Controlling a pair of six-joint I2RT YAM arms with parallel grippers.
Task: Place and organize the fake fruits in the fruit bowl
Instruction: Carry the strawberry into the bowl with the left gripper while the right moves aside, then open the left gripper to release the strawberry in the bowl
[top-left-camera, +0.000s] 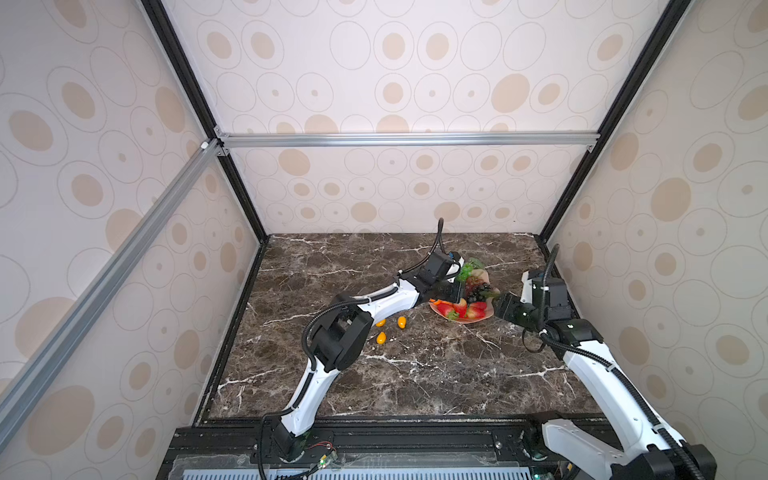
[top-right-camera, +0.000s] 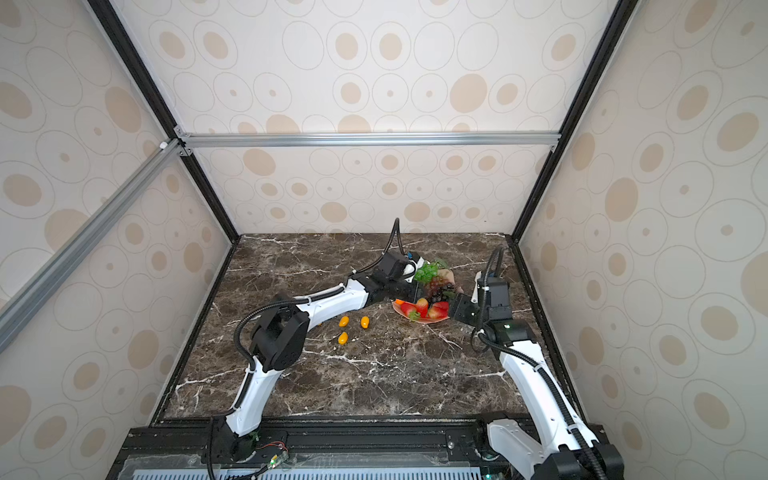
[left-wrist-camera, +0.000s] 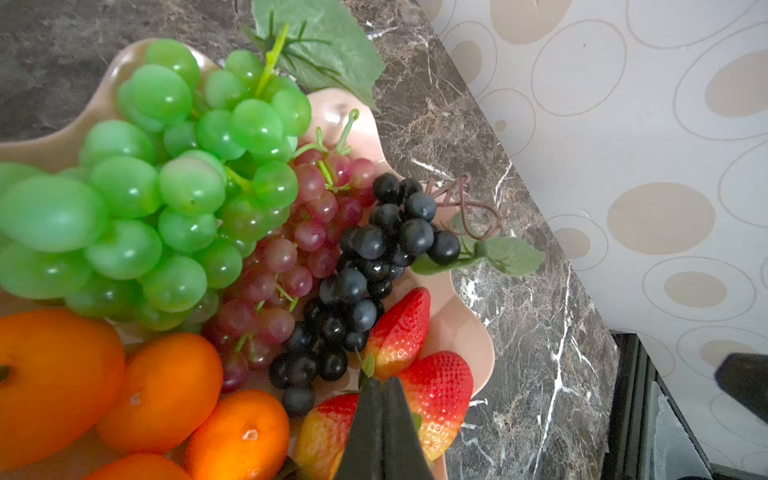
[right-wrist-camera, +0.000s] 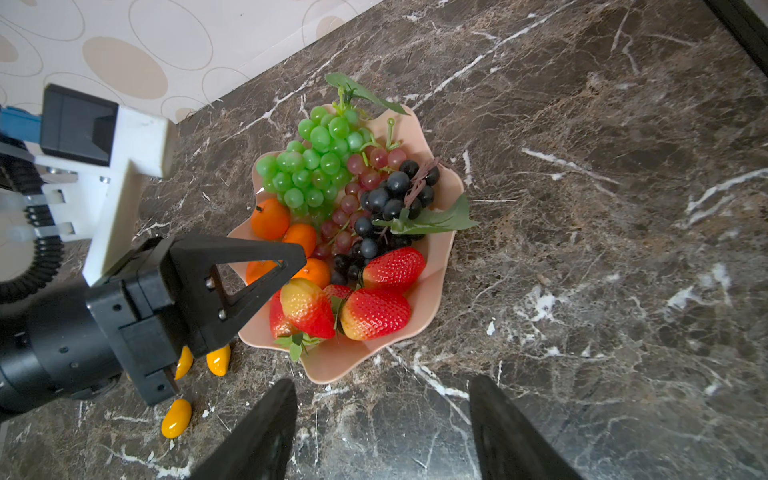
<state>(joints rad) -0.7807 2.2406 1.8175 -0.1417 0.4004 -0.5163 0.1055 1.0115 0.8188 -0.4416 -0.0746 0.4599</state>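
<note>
The fruit bowl (top-left-camera: 469, 321) sits on the far right part of the desk (top-left-camera: 415, 374), and most of the fake fruits are in it. The green grape bunch (right-wrist-camera: 316, 162) lies at the far side, its long axis running near to far and its stem and leaf pointing far, over the rim. The red-purple bunch (right-wrist-camera: 353, 199) lies alongside it, and the black bunch (right-wrist-camera: 390, 199) is to the right, its stem end and leaf pointing right past the rim. Tangerines (right-wrist-camera: 270, 218) fill the left side and strawberries (right-wrist-camera: 374, 311) the near side, their green caps turned different ways. Three kumquats (top-right-camera: 364, 322) lie on the desk to the left of the bowl, well apart from it. The right-hand one and the nearest one (top-right-camera: 342, 338) have their long axes running roughly near to far. The left fingers (left-wrist-camera: 370, 432) are pressed together with nothing between them. They reach in from the left above the tangerines, with the tips toward the strawberry caps. I cannot tell whether they touch any fruit. The right fingers (right-wrist-camera: 257, 440) are spread, with only bare desk between them, just beside the bowl's near right rim.
</note>
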